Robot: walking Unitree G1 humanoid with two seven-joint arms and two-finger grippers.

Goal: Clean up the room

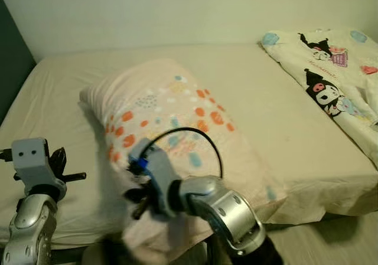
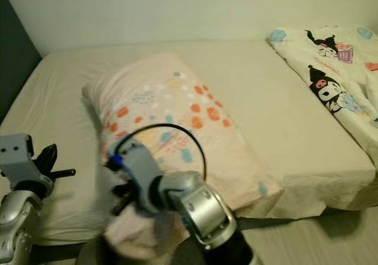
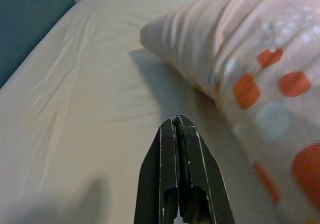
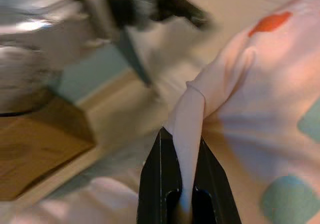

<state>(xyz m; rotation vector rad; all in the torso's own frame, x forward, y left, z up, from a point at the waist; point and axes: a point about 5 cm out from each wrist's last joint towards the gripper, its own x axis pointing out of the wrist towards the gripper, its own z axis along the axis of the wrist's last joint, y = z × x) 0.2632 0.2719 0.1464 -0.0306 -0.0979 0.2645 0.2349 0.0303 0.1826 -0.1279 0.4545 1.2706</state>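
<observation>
The right gripper has its jaws clamped on a fold at the near corner of the pale pink spotted fabric pillow. The pillow's long axis runs diagonally away across the cream-sheeted bed. Beside the pillow's left edge, the left gripper has its jaws closed on nothing.

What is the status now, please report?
Right gripper shut on pillow corner fabric. Left gripper shut, empty, above bed sheet. Quilt lies apart.

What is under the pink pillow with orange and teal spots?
The pink spotted pillow lies on the bed's beige fitted sheet, its near end overhanging the edge, where the right hand pinches a fold. Anything beneath the pillow's middle is covered.
</observation>
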